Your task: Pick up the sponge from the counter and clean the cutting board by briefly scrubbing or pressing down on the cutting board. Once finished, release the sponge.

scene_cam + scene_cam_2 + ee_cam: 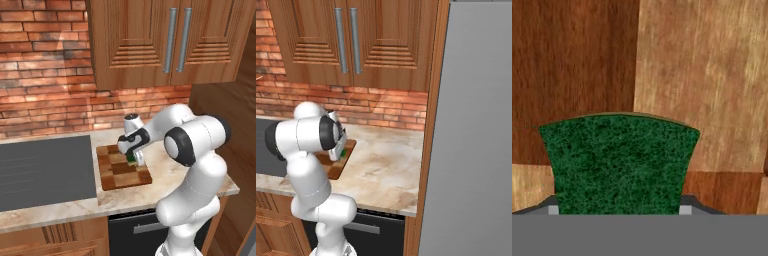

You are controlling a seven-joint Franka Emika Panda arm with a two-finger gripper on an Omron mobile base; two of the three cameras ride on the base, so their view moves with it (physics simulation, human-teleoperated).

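The checkered wooden cutting board lies on the beige counter, just right of the cooktop. My gripper points down over the board's far right part, shut on the sponge. In the hand view the dark green sponge sits between the two fingertips of the gripper, close over the light and dark squares of the cutting board. From the right base view a green sliver of sponge shows under the hand, above the cutting board. Whether the sponge touches the board I cannot tell.
A flat dark grey cooktop lies left of the board. Wooden wall cabinets hang above, with a brick wall behind. A tall grey panel closes the counter's right end. Bare counter stretches right of the board.
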